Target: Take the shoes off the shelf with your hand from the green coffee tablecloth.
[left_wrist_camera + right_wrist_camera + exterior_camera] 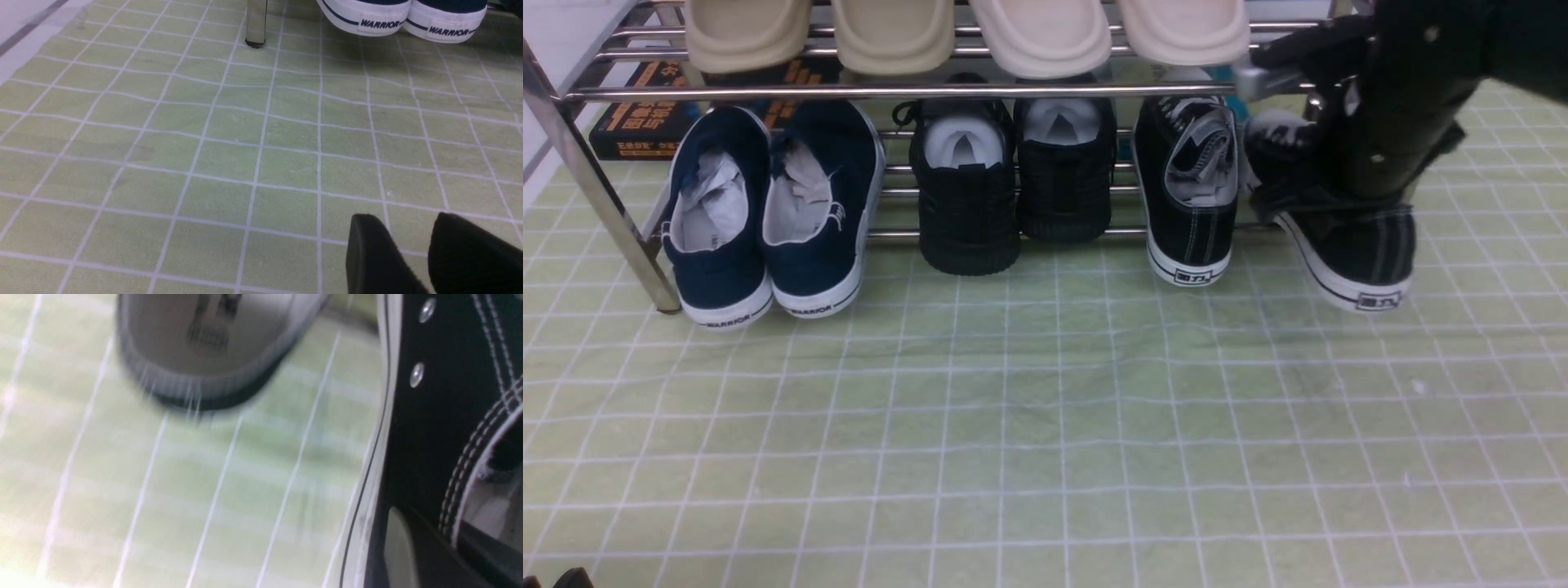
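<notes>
The black canvas sneakers stand at the right end of the steel shelf (580, 155). One sneaker (1188, 192) rests on the lower tier with its heel over the front bar. My right gripper (1298, 184) is shut on the side wall of the other sneaker (1360, 253), which is tilted with its heel out over the green tablecloth (1045, 408). In the right wrist view that gripper (429, 526) has one finger outside and one inside this sneaker (441, 416). My left gripper (408, 228) is open and empty, low over the cloth (229, 163).
A navy pair (768, 212) and an all-black textured pair (1013, 180) sit on the lower tier. Beige slippers (964, 33) lie on the upper tier. A black and orange box (637, 122) lies behind the shelf's left post (256, 22).
</notes>
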